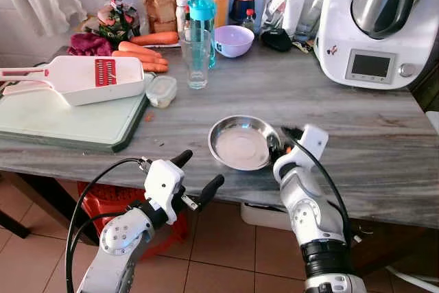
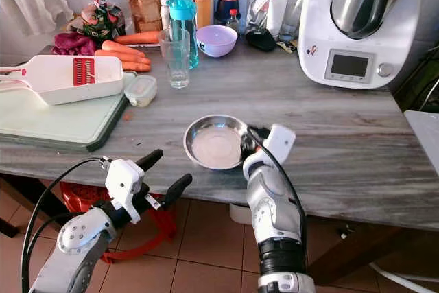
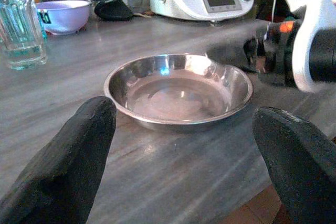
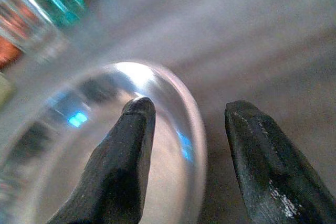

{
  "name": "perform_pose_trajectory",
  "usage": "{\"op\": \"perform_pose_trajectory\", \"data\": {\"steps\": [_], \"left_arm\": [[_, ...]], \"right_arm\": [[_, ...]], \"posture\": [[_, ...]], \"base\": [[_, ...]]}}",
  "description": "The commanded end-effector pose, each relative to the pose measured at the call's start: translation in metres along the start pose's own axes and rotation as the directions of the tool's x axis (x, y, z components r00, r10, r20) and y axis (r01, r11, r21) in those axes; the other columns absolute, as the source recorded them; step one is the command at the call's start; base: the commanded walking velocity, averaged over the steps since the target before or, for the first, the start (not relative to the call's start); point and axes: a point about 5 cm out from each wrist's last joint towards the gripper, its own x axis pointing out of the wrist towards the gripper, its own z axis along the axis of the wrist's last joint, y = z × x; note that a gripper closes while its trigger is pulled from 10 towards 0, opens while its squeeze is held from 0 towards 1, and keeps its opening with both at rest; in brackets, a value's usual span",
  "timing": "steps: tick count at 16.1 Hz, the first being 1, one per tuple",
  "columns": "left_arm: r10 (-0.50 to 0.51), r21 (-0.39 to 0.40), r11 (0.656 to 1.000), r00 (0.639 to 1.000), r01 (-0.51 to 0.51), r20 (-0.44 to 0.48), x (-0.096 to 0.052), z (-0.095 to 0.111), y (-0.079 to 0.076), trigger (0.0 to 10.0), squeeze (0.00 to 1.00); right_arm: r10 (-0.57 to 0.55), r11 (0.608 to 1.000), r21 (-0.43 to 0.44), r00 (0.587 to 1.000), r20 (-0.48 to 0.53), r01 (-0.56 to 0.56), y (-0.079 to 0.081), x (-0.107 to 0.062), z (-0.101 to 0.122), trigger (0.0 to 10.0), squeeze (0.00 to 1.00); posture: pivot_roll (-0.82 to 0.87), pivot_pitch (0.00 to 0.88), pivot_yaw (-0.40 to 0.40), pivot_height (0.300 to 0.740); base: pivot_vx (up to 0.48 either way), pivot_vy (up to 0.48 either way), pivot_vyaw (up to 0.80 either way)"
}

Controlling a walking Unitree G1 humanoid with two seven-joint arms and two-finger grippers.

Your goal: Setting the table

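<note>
right wrist view: right gripper (image 4: 184, 145) unclenched, fingers straddling steel bowl (image 1: 240, 143) rim; left gripper (image 1: 199, 173) spread.

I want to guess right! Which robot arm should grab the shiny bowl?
The right one, probably. The right gripper is open with one finger inside the steel bowl and one outside its rim. The left gripper hangs open off the table edge.

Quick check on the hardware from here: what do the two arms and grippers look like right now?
Both arms are silver-grey metal with round joint housings. The left gripper has a white body and two long black fingers, with black cables looping off its forearm. The right gripper has a white wrist block, a black cable along the arm and a black cuff near the elbow. One right finger shows pale scuffs.
</note>
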Motion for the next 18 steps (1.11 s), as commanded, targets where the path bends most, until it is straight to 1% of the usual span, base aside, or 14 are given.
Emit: {"op": "perform_pose_trajectory", "data": {"steps": [1,4,5,6,8,9,11,12,13,14,15,16,17,18], "left_arm": [[-0.007,0.009,1.000,1.000,0.007,0.022,0.000,0.005,0.000,10.0,0.00],[0.001,0.006,1.000,1.000,-0.001,0.019,0.000,0.003,0.001,10.0,0.00],[0.051,-0.007,0.999,0.998,-0.051,0.029,-0.002,0.001,0.003,10.0,0.00],[0.072,-0.012,0.997,0.997,-0.072,0.035,-0.003,0.001,0.003,10.0,0.00],[0.108,-0.007,0.994,0.993,-0.108,0.054,-0.004,0.002,0.005,10.0,0.00],[0.151,-0.005,0.989,0.986,-0.151,0.070,-0.006,0.004,0.009,10.0,0.00],[0.254,-0.032,0.967,0.964,-0.252,0.081,-0.010,0.005,0.017,10.0,0.00],[0.308,-0.001,0.951,0.948,-0.309,0.077,-0.011,0.005,0.021,10.0,0.00],[0.411,0.033,0.910,0.910,-0.413,0.063,-0.017,0.004,0.030,10.0,0.00],[0.460,0.046,0.886,0.887,-0.462,0.050,-0.021,0.002,0.035,10.0,0.00],[0.489,0.055,0.869,0.871,-0.492,0.051,-0.024,0.002,0.037,10.0,0.00],[0.532,0.035,0.846,0.847,-0.532,0.021,-0.030,-0.002,0.037,10.0,0.00],[0.554,0.048,0.831,0.832,-0.554,0.014,-0.031,-0.004,0.037,10.0,0.00],[0.556,0.069,0.829,0.831,-0.556,0.010,-0.031,-0.006,0.036,10.0,0.00]], "right_arm": [[0.023,0.998,-0.054,0.997,0.075,-0.019,0.001,-0.006,0.012,10.0,1.00],[0.035,0.994,-0.108,0.990,0.136,-0.020,-0.001,-0.014,0.020,10.0,1.00],[0.018,0.988,-0.153,0.978,0.207,0.015,-0.010,-0.022,0.028,10.0,1.00],[0.023,0.979,-0.203,0.972,0.233,0.025,-0.015,-0.026,0.032,10.0,1.00],[0.049,0.965,-0.262,0.962,0.270,0.025,-0.022,-0.036,0.037,10.0,1.00],[0.075,0.945,-0.327,0.952,0.297,0.027,-0.026,-0.043,0.041,10.0,1.00],[0.098,0.916,-0.398,0.940,0.326,0.043,-0.037,-0.057,0.046,10.0,1.00],[0.095,0.901,-0.429,0.937,0.336,0.062,-0.042,-0.062,0.048,10.0,1.00],[0.116,0.883,-0.466,0.936,0.332,0.055,-0.048,-0.075,0.048,10.0,1.00],[0.123,0.874,-0.483,0.939,0.322,0.051,-0.050,-0.082,0.046,10.0,1.00],[0.126,0.876,-0.480,0.941,0.314,0.043,-0.051,-0.085,0.045,10.0,1.00],[0.128,0.872,-0.488,0.943,0.308,0.041,-0.054,-0.092,0.043,10.0,1.00],[0.110,0.878,-0.476,0.947,0.303,0.050,-0.057,-0.094,0.040,10.0,1.00],[0.092,0.876,-0.478,0.948,0.306,0.069,-0.059,-0.097,0.039,10.0,1.00]], "posture": [[0.08,0.056,-0.032,0.740],[0.08,0.056,-0.032,0.740],[0.08,0.056,-0.038,0.740],[0.07,0.056,-0.041,0.740],[0.06,0.059,-0.043,0.740],[0.06,0.060,-0.048,0.740],[0.07,0.058,-0.055,0.740],[0.07,0.060,-0.065,0.740],[0.08,0.063,-0.073,0.740],[0.08,0.065,-0.075,0.740],[0.08,0.066,-0.074,0.740],[0.07,0.068,-0.066,0.740],[0.07,0.068,-0.065,0.740],[0.07,0.062,-0.058,0.740]], "base": [[0.000,0.000,0.00],[0.000,0.000,0.00],[0.000,0.000,0.00],[0.000,0.000,0.00],[0.000,0.000,0.00],[0.000,0.000,0.00],[0.000,0.000,0.00],[0.000,0.000,0.00],[0.000,0.000,0.00],[0.000,0.000,0.00],[0.000,0.000,0.00],[0.000,0.000,0.00],[0.000,0.000,0.00],[0.000,0.000,0.00]]}}
